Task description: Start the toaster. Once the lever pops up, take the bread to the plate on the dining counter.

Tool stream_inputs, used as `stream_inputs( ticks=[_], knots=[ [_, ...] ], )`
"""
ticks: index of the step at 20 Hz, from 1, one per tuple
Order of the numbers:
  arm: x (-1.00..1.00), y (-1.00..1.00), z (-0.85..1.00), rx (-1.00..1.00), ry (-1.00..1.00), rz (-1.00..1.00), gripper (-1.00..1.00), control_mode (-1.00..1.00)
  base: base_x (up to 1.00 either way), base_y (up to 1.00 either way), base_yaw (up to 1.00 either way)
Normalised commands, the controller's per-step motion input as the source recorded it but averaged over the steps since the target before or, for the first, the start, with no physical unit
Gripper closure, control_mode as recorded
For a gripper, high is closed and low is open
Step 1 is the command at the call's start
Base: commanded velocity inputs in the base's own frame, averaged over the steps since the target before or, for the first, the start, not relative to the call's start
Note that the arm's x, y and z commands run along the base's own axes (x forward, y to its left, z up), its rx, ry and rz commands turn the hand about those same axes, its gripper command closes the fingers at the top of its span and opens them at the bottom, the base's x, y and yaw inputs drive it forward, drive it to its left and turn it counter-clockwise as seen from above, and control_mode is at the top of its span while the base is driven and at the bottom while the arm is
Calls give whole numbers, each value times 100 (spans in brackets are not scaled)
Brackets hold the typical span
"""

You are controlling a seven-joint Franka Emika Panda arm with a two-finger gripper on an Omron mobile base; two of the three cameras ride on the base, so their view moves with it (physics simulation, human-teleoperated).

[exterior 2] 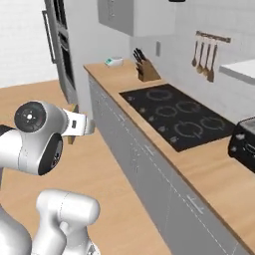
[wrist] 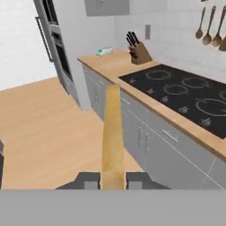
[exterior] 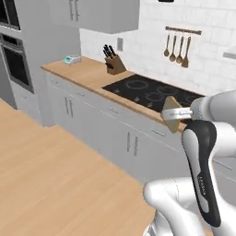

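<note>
Pinched edge-on between the fingers (wrist: 139,180) of the hand (wrist: 113,180), the bread (wrist: 112,137) is seen in the hand view as a tall tan strip rising from the bottom centre, held in the air over the wood floor (wrist: 39,128) beside the grey cabinets (wrist: 145,141). No readable writing or brand is made out anywhere; faint marks on the dark forearm in the left base view are too small to read. The toaster (exterior 2: 244,142) is shown by the right base view alone — a black box at the right edge, on the worktop (exterior 2: 214,174) just past the stovetop (exterior 2: 174,112). In the left base view the hand (exterior: 171,114) is seen level, reaching left from the raised arm, the bread's (exterior: 173,113) flat face in front of the stovetop's edge. A knife block (exterior: 114,63), hanging spoons (exterior: 177,48) and a small teal object (exterior: 71,59) — not identifiable — are noted further along the wall.
</note>
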Motion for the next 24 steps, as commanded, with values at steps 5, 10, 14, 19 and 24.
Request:
stream_inputs(
  ticks=[5,10,14,19,24],
  knots=[
    [0,0,0,0,0,0,100,100,29,0,100],
    [0,0,0,0,0,0,100,100,35,0,100],
    [0,0,0,0,0,0,100,100,17,0,97],
    [0,0,0,0,0,0,100,100,2,-4,92],
    [0,0,0,0,0,0,100,100,7,-29,80]
  ],
)
